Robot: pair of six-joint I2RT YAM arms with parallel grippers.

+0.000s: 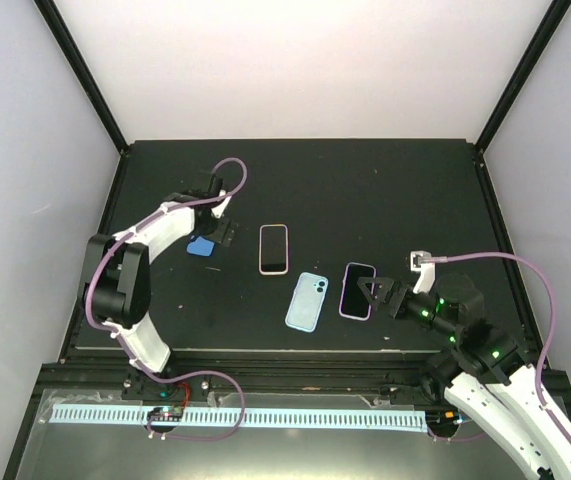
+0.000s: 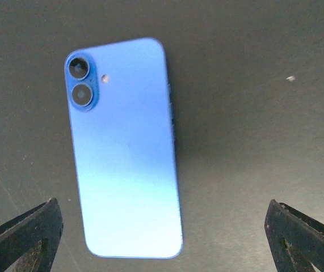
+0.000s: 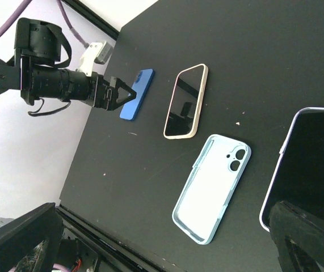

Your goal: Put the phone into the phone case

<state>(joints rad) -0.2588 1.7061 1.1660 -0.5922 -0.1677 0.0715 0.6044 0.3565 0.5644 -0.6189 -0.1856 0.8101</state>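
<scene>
Phone (image 2: pixel 125 147) is lying back-up directly beneath your left gripper (image 2: pixel 162 229), sitting between its fully spread fingers (image 2: pixel 25 235), so you are likely lining up a grasp across the long edges. Phone case (image 1: pixel 306 301) is lying off to that gripper's right, just left of your right gripper (image 1: pixel 373 295), whose jaws are also standing wide

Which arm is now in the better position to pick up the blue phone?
Left. The left gripper hangs open directly over the blue phone, which lies between its fingers. The right gripper is across the table, open at the purple-rimmed phone.
</scene>
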